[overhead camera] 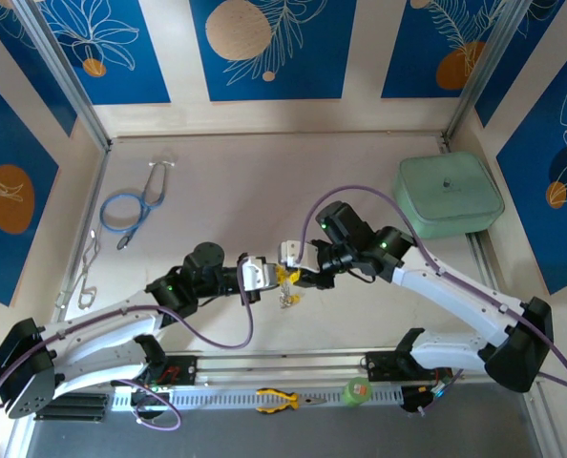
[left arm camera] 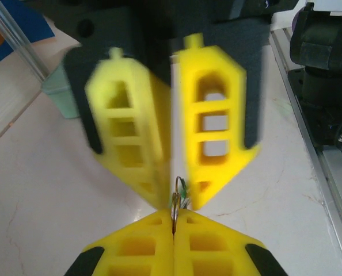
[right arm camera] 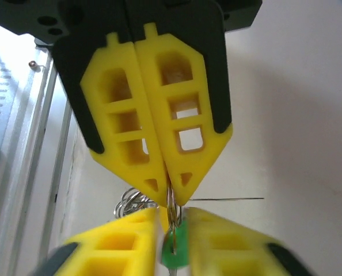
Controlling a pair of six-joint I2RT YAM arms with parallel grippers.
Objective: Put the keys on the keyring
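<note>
left wrist view has the left gripper (left arm camera: 174, 225) with its fingers pressed together on one thin silver loop of the keyring (left arm camera: 175, 198), which stands upright above the pale table (left arm camera: 56, 190). right wrist view shows more of the keyring hanging just beside that pinch. the green-headed key (right arm camera: 174, 250) sits in the narrow gap between the blurred fingers of the right gripper (right arm camera: 172, 215); whether they press on it i cannot tell. top external view shows both grippers tip to tip near the table's middle.
</note>
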